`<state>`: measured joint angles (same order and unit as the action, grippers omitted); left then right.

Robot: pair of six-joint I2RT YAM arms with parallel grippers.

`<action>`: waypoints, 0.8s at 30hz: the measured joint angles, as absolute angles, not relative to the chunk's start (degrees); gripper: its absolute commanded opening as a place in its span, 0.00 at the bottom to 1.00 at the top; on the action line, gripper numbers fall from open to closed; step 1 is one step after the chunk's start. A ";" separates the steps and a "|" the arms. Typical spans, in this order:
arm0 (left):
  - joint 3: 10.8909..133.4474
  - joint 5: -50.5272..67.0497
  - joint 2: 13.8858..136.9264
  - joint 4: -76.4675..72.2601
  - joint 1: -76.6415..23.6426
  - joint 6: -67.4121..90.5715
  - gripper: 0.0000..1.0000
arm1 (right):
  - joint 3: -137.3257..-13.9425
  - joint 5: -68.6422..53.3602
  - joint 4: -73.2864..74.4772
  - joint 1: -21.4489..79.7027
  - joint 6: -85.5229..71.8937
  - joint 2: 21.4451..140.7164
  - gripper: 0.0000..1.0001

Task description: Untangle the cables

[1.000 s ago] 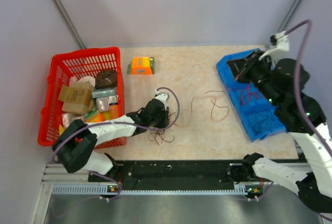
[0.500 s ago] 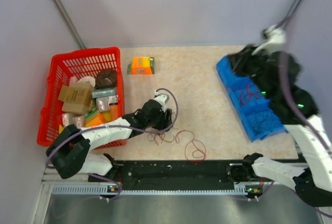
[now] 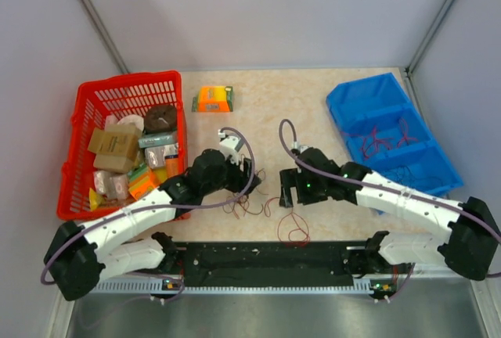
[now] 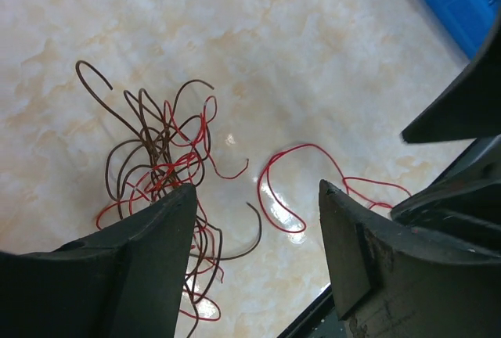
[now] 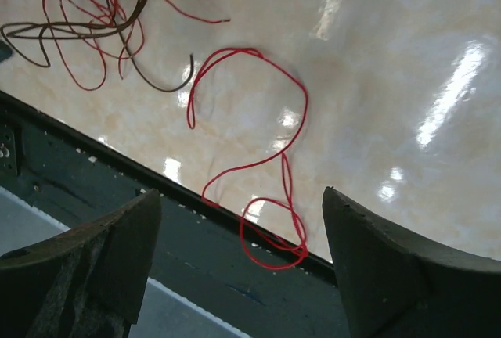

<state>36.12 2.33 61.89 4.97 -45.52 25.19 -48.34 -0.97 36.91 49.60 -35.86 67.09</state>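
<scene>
The cables (image 3: 241,206) lie as a small tangle of thin dark red and brown wires on the marble table, near the front edge. In the left wrist view the tangle (image 4: 156,164) spreads under and beyond the left finger. My left gripper (image 4: 257,189) hangs just above it, open and holding nothing. One separate red wire (image 3: 293,229) curls to the right and loops over the table's front edge (image 5: 270,224). My right gripper (image 5: 241,194) stands open above that loop, empty. In the top view the left gripper (image 3: 243,176) and the right gripper (image 3: 287,191) face each other over the wires.
A red basket (image 3: 81,107) full of packages stands at the left. A blue bin (image 3: 344,99) at the right holds more thin red wires (image 3: 378,142). An orange box (image 3: 214,98) sits at the back. A black rail (image 3: 235,258) runs along the front edge.
My right arm swung from over the blue bin down to the table's front middle, and its jaws opened. The left jaws also opened. A red wire now lies stretched toward the front edge.
</scene>
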 measured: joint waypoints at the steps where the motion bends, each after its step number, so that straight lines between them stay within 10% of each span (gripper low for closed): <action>1: 35.88 2.35 60.60 4.78 -45.52 25.23 0.68 | -47.62 -0.97 35.90 51.05 -36.97 67.57 0.82; 12: 31.27 3.86 48.23 2.66 -45.52 25.39 0.73 | -47.48 8.88 35.53 61.32 -57.21 86.15 0.69; 20: 31.22 4.14 47.77 2.44 -45.52 25.43 0.72 | -48.84 15.11 40.21 63.51 -63.00 87.29 0.03; 24: 31.22 4.32 47.77 2.24 -45.52 25.45 0.72 | -48.86 19.09 41.60 63.16 -62.48 84.42 0.00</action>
<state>31.22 4.32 47.77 2.24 -45.52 25.45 -48.86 19.09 41.60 63.16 -62.48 84.42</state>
